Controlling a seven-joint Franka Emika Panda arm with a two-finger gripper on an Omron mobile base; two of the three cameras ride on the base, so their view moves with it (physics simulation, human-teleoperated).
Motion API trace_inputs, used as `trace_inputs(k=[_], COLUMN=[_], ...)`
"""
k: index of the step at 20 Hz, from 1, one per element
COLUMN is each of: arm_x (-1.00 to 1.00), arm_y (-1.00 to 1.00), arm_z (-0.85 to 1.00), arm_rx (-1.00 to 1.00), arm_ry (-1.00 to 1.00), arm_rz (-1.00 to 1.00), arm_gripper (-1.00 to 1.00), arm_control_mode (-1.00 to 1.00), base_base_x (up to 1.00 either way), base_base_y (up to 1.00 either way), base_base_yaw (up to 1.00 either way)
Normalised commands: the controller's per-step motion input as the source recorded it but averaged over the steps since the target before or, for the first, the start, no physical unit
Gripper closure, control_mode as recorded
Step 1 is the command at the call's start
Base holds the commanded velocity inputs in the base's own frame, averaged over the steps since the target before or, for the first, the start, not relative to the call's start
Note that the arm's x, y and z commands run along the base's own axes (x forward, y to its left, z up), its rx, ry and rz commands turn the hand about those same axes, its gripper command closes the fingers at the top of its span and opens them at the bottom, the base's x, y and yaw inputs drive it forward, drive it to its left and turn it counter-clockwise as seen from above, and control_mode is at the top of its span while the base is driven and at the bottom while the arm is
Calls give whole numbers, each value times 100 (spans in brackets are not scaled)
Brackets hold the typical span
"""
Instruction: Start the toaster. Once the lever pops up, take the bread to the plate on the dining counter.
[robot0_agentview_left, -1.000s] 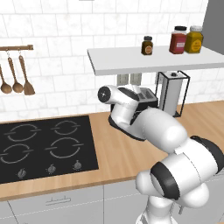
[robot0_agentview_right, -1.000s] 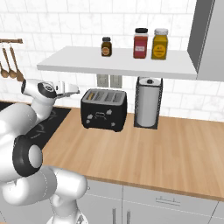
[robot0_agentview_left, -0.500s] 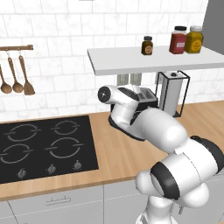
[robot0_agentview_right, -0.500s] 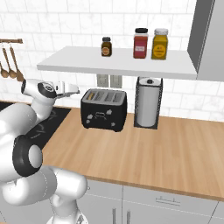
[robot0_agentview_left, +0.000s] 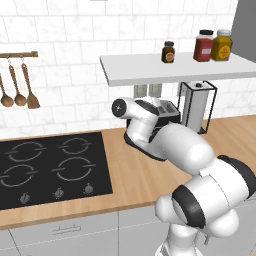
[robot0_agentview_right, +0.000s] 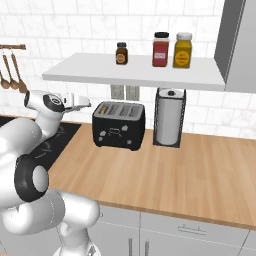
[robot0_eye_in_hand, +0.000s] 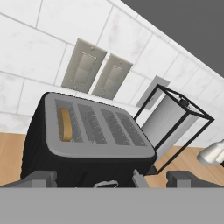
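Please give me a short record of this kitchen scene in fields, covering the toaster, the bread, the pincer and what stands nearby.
toaster: black, four slots, on the wooden counter against the tiled wall
bread: tan slice sitting in the slot at the toaster's hob-side end
pincer: open, empty, close to the toaster and aimed at it
paper towel stand: wire frame with a roll, right beside the toaster
shelf: white, above the toaster, carrying three jars
hob: black, inset in the counter
task progress: bread not yet taken out
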Motion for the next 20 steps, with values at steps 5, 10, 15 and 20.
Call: trace_inputs(k=[5,10,15,20], arm_x=[0,0,0,0], arm_y=[0,0,0,0], arm_z=[0,0,0,0], arm_rx=[0,0,0,0], arm_ry=[0,0,0,0], arm_rz=[0,0,0,0], arm_gripper=[-100,-100,-100,-100], arm_control_mode=[-100,-100,-100,-100], base_base_x=[0,0,0,0], base_base_y=[0,0,0,0], base_base_yaw=[0,0,0,0])
